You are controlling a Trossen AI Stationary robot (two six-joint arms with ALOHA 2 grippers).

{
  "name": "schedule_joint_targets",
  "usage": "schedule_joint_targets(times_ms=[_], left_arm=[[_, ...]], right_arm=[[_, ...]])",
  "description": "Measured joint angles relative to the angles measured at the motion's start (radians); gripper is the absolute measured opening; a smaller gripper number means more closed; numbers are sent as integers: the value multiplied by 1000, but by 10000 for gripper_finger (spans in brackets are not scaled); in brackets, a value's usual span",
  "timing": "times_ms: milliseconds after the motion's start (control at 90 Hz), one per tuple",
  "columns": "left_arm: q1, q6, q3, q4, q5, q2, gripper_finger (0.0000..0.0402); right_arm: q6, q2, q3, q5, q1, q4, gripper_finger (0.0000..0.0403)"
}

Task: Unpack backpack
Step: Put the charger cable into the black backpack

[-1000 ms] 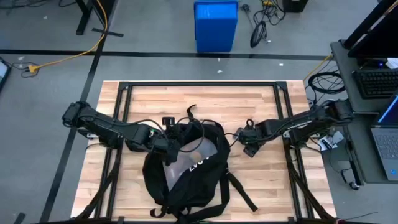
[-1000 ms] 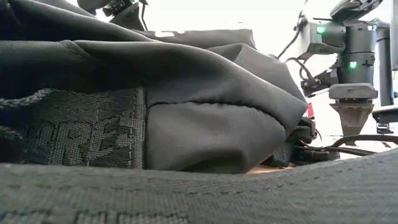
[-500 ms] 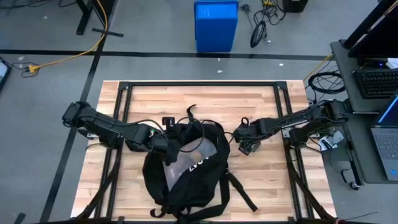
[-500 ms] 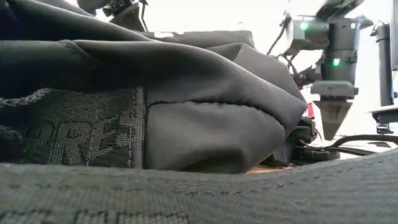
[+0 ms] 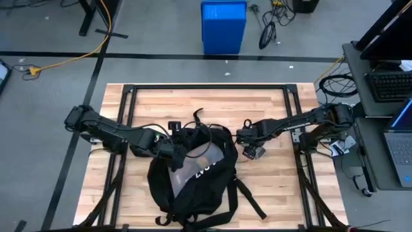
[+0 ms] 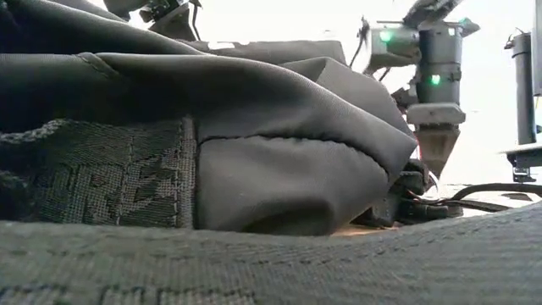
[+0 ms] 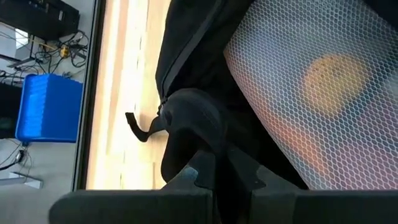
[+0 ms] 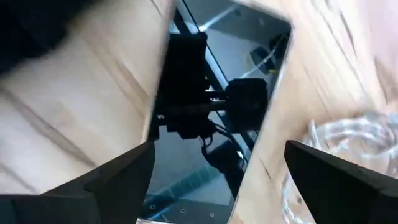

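High view, unpacking stage: backpack (image 5: 193,177) mid-table, opening upward. Left gripper (image 5: 172,152) clamped on backpack's top edge, arm reaching in from table's left side. Right gripper (image 5: 250,151) just beside backpack's right flank, fingers spread wide above a glossy phone (image 8: 217,112). Next move, probably: descent and closure on phone.

blue bin (image 5: 223,27) on floor beyond wooden table (image 5: 154,103), laptop (image 5: 400,143), keyboard (image 5: 390,85)

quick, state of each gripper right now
left gripper: shut on the backpack fabric at its open top.
right gripper: open, holding nothing, hovering over a phone on the table beside the backpack.
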Motion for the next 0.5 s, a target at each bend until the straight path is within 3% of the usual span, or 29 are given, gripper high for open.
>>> schedule_joint_targets(times_ms=[500], left_arm=[[0,-1,0,-1,45,0,0]], right_arm=[[23,6,15,-24,0,-23,348]])
